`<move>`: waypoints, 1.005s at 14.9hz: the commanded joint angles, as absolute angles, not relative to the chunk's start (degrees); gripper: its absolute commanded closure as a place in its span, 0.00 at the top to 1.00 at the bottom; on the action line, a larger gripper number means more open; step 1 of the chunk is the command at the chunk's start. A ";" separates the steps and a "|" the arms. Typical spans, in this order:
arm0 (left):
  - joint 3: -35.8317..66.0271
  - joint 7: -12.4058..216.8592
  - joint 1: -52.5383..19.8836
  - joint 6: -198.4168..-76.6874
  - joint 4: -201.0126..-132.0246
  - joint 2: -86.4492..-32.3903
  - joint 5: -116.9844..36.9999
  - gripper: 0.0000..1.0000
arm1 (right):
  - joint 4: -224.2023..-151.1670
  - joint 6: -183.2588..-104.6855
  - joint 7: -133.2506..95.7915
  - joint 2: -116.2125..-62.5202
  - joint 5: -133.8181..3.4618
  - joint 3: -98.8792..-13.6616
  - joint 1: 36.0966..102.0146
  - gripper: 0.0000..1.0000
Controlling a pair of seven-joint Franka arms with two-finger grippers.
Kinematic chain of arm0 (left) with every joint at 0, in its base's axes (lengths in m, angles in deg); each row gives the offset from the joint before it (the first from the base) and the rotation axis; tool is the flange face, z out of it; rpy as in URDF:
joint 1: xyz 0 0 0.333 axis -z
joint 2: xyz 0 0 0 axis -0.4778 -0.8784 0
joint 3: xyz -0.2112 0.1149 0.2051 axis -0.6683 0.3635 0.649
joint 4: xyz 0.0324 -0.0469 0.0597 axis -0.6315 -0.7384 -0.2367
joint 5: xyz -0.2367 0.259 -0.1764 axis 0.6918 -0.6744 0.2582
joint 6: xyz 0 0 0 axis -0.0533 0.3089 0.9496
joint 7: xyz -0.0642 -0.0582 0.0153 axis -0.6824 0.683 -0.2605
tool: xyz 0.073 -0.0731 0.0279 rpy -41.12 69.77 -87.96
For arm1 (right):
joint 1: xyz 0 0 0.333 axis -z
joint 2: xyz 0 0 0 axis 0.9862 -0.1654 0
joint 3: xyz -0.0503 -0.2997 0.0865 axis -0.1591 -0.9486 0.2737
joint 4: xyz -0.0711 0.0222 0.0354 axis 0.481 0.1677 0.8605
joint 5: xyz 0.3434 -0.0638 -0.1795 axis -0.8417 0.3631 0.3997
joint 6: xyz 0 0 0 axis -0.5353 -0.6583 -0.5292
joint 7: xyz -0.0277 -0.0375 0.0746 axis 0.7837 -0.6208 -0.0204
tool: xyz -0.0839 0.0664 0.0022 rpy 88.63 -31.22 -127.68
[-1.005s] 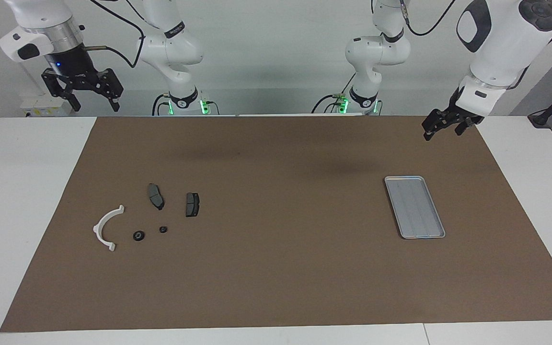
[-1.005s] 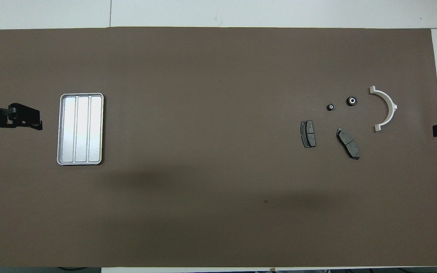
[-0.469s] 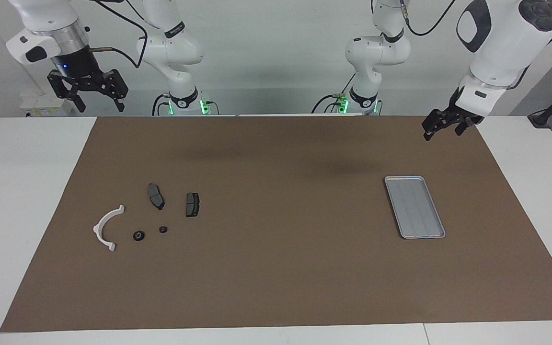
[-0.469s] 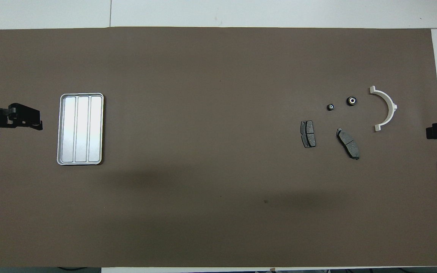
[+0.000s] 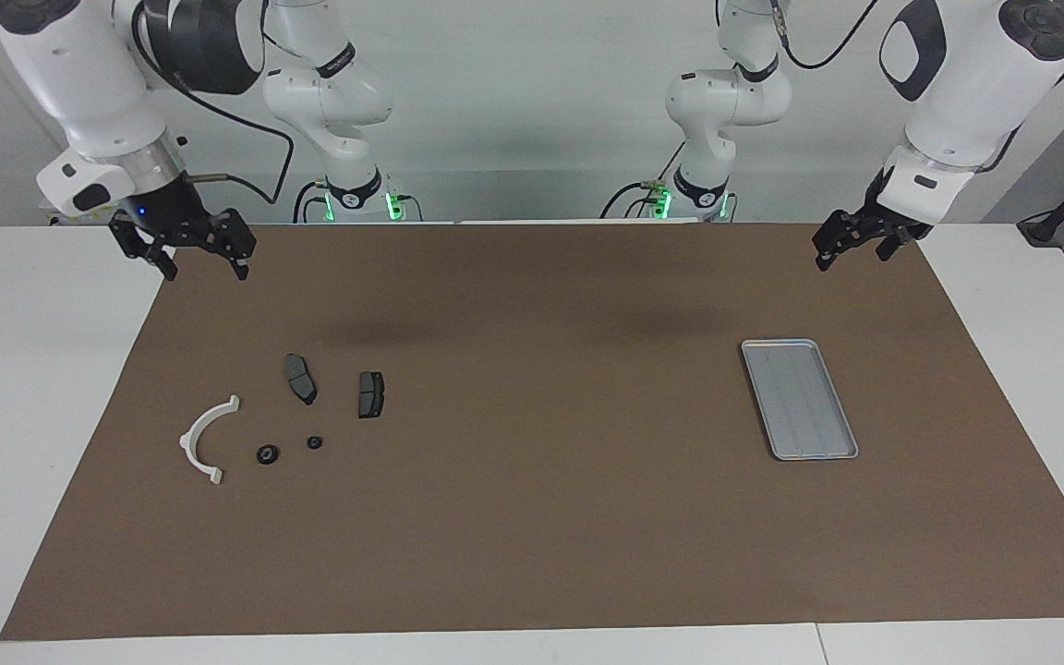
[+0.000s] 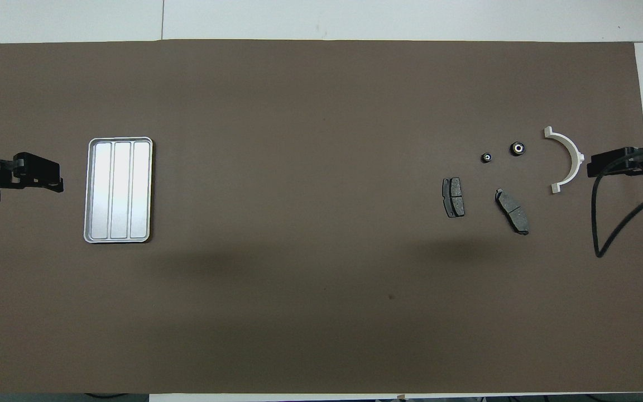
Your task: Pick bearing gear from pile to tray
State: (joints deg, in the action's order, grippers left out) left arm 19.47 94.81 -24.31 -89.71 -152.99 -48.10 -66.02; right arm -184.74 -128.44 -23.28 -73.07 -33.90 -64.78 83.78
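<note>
right gripper (image 5: 200, 261) jaws apart, empty, over mat edge | left gripper (image 5: 855, 246) apart, waiting | risk: tiny gears (image 5: 267, 454) sit close, I grab the wrong part or nudge bracket (image 5: 202, 441) | tray (image 5: 799, 398) far

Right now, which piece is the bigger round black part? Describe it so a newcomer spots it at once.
Start at the brown mat, at the right arm's end, where loose parts lie. Find the white curved bracket; two small black round pieces sit beside it. The bigger round piece is the one closest to the bracket, wider than the smaller one, and round, unlike the flat grey pads.
</note>
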 commanded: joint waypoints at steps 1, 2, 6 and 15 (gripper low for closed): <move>19.62 95.13 -23.62 -89.17 -154.52 -46.73 -65.92 1.00 | -184.75 -132.79 -21.37 -77.35 -34.59 -64.53 85.14 0.97; 19.62 95.22 -23.54 -89.34 -156.01 -46.03 -65.92 1.00 | -184.57 -134.29 -20.93 -78.76 -34.68 -64.53 85.75 0.97; 19.62 94.96 -23.53 -90.22 -158.48 -44.88 -65.92 1.00 | -180.18 -137.90 -19.43 -87.36 -35.56 -64.53 86.81 0.96; 19.53 95.13 -22.83 -95.23 -162.70 -43.38 -65.13 1.00 | -179.73 -152.22 -19.35 -99.15 -35.47 -64.53 86.11 0.92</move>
